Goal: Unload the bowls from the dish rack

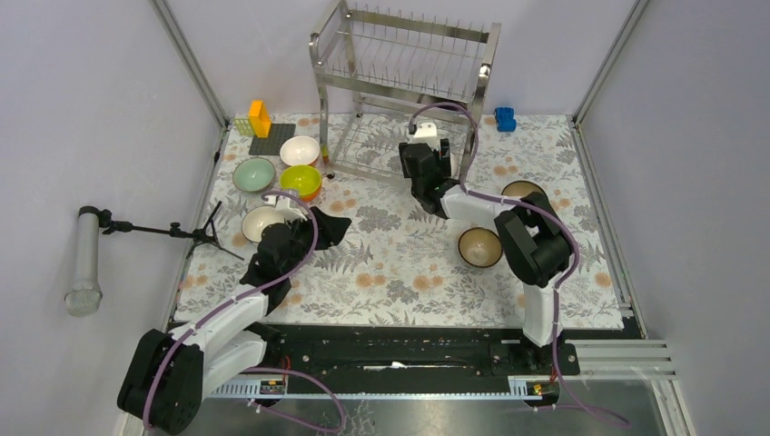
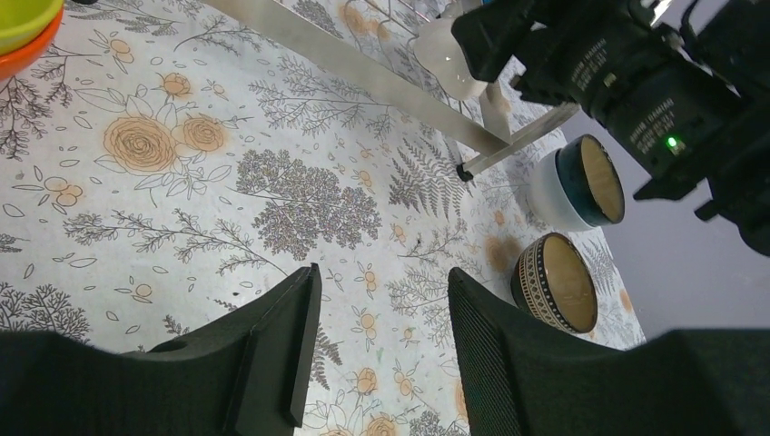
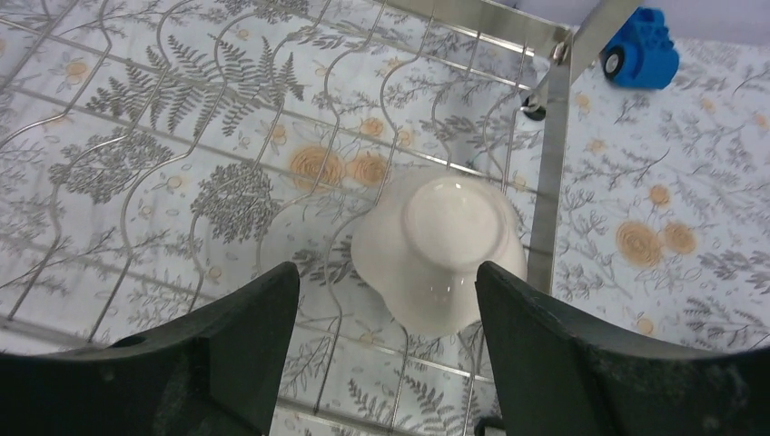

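On dish rack [image 3: 548, 154] shelf, white bowl [image 3: 438, 243] lies beyond open R end effector [image 3: 386, 277] fingers [image 3: 227, 350]

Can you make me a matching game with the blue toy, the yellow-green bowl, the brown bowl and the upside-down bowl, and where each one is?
Things:
1. blue toy
2. yellow-green bowl
3. brown bowl
4. upside-down bowl

Places:
A. on the bottom shelf of the rack
B. on the cloth, closest to its near edge
C. nested in an orange bowl
D. at the far edge, right of the rack

Pairs: 1-D, 2-C, 3-B, 4-A
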`<state>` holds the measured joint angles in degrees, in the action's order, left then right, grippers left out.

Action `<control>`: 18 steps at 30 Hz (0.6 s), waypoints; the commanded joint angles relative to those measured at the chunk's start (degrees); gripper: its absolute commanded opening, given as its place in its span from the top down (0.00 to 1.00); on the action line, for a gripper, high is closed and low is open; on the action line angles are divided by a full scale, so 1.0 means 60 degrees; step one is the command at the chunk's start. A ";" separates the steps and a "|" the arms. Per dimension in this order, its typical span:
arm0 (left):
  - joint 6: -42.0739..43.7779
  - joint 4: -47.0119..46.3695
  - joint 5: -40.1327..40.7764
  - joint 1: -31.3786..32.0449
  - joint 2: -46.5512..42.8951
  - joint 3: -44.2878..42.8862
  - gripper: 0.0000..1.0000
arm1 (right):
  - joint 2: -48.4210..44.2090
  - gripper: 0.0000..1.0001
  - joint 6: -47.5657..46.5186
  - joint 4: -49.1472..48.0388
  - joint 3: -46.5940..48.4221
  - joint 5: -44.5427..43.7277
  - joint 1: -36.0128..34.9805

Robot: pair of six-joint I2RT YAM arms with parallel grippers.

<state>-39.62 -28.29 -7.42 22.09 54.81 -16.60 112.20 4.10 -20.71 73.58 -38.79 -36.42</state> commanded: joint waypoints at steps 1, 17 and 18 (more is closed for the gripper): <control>0.0264 -0.1046 -0.0474 0.0062 -0.0073 0.0186 0.41 | 0.0730 0.23 -0.1251 0.0273 0.1094 -0.0686 0.0056; 0.0215 -0.1365 -0.0698 0.0084 0.0042 0.0247 0.40 | 0.1706 0.47 0.0380 0.2878 0.2494 0.2271 0.0294; 0.0219 -0.1356 -0.0686 0.0084 0.0036 0.0247 0.40 | 0.1712 0.49 0.0450 0.2961 0.2532 0.2476 0.0289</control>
<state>-39.00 -32.62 -10.33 22.37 54.92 -15.59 122.93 0.43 -9.32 87.53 -35.29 -35.31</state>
